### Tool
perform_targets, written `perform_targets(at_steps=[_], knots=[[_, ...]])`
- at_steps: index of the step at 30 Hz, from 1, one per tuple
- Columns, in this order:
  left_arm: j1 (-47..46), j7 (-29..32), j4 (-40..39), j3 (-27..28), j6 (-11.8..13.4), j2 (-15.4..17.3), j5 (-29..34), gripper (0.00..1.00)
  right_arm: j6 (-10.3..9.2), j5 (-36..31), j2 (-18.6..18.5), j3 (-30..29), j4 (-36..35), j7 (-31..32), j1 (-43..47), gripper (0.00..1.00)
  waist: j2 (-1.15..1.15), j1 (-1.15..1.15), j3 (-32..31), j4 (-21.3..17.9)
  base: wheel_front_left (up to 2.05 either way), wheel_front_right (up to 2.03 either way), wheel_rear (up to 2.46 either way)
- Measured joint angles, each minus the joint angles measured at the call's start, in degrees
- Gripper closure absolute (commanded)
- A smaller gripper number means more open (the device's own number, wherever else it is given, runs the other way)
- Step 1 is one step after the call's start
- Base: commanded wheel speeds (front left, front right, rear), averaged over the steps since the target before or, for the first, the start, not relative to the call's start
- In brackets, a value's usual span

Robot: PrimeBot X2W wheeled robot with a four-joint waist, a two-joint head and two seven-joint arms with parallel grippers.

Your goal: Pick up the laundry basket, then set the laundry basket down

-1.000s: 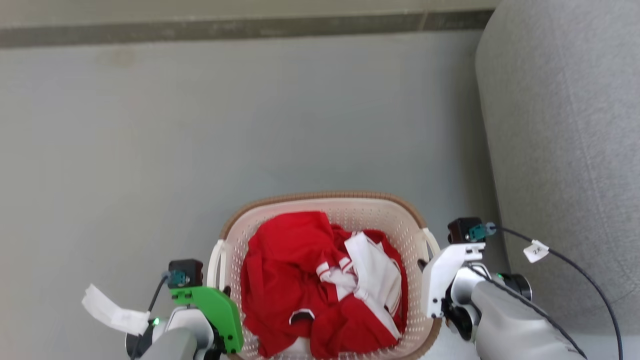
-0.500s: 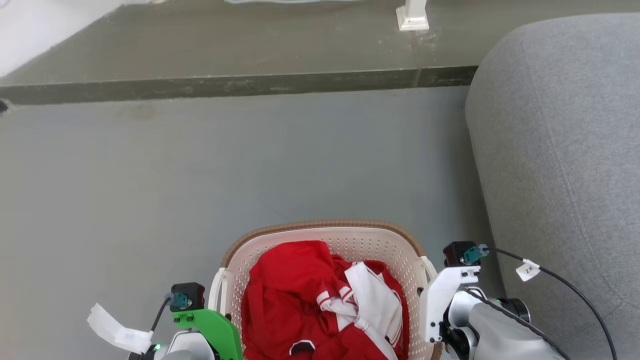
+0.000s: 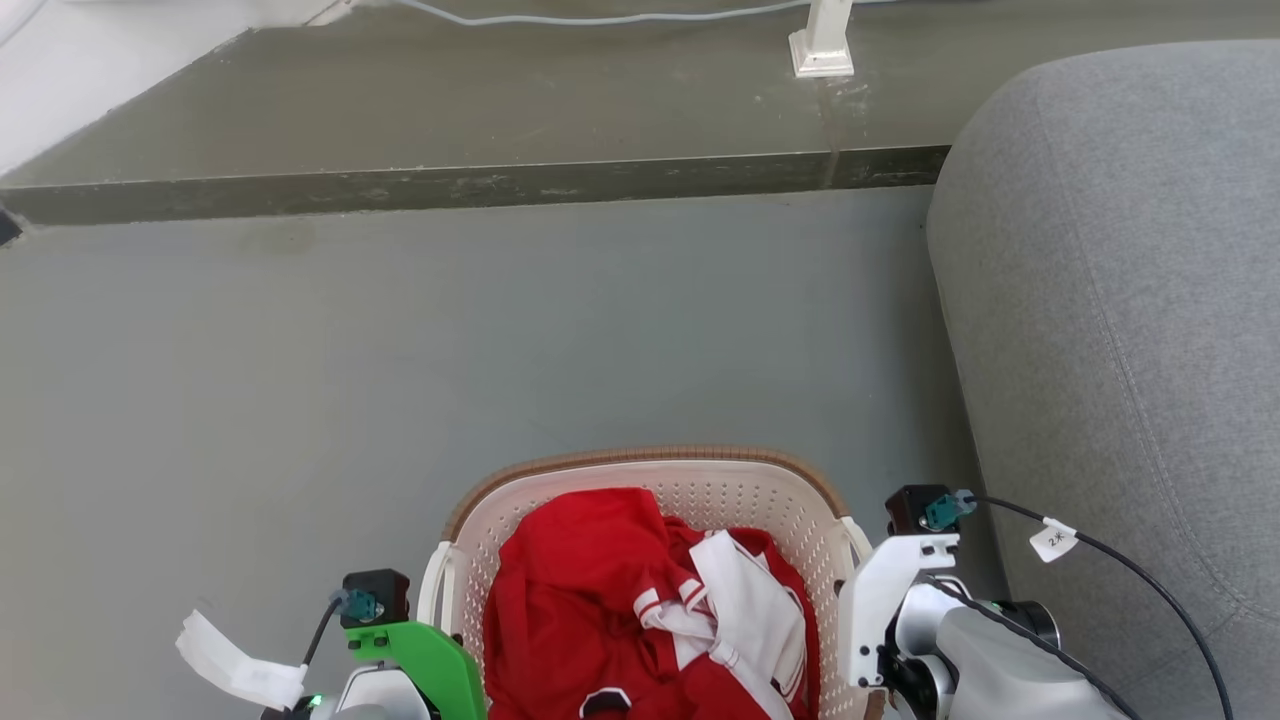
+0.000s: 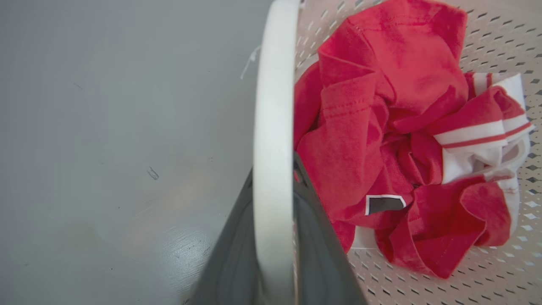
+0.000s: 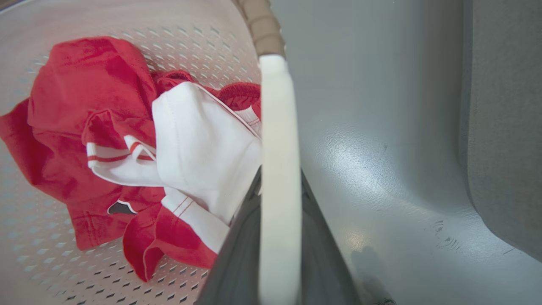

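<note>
Grey floor lies all around the laundry basket, which sits right in front of you, between your two arms. Red and white clothes are bunched up inside the basket. A grey sofa stands just beside the basket on its right. Past the basket, well apart from it, a dark step runs across the floor.

Your left gripper is at the basket's left handle. Its two dark fingers sit one on each side of the white bar and press on it, so it has hold of the basket. Your right gripper does the same at the right handle, with one finger on each side, closed tight on the bar. You cannot tell if the basket's bottom touches the floor.
</note>
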Motion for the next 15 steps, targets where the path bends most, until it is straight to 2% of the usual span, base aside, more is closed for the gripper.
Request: perform_targets(at_steps=[15], knots=[[0.63,0.00,-0.05,-0.73,0.54,0.10,-0.59,1.00,-0.59,2.01,-0.15,1.98,-0.44,0.00,0.29,1.00,0.00,0.00,-1.06,-0.12,0.00,0.00,0.00]])
